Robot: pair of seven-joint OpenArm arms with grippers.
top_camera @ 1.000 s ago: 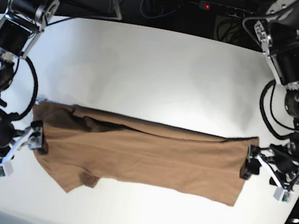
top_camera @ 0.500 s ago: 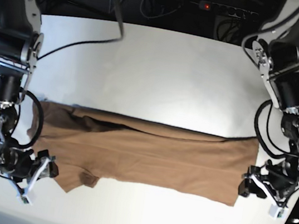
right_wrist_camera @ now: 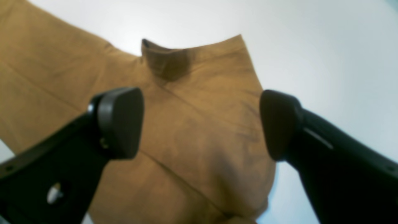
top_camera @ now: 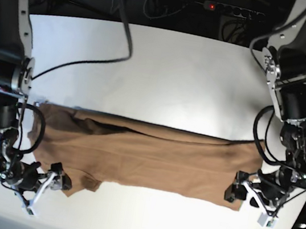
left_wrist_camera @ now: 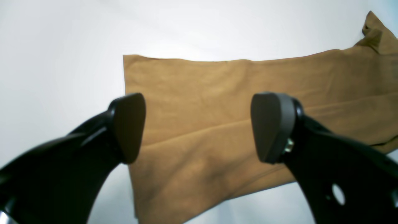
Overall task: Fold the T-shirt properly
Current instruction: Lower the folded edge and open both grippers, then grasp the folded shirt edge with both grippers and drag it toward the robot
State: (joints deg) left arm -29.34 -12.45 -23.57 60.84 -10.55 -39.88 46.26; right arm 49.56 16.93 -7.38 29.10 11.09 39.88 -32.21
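White tabletop [top_camera: 165,70] fills the scene, with dark cables and equipment behind its far edge. Seen from its wrist camera, the left gripper [left_wrist_camera: 199,127] has its jaws spread wide with nothing between them, poised above the hem end of the T-shirt [top_camera: 146,157] without touching it. In the base view this left gripper [top_camera: 249,201] sits at the shirt's lower corner on that view's right. The right gripper [right_wrist_camera: 200,124] is likewise wide open and empty, hanging over the sleeve end of the cloth; in the base view it [top_camera: 44,185] lies just off the shirt's lower corner on that view's left. The tan-brown T-shirt lies flat across the table as a long band folded lengthwise, one sleeve poking out at its near left edge. Compared with a second ago, both grippers have left the shirt's short ends, where they sat at mid-height, and moved down toward its near corners; the shirt itself has not shifted.
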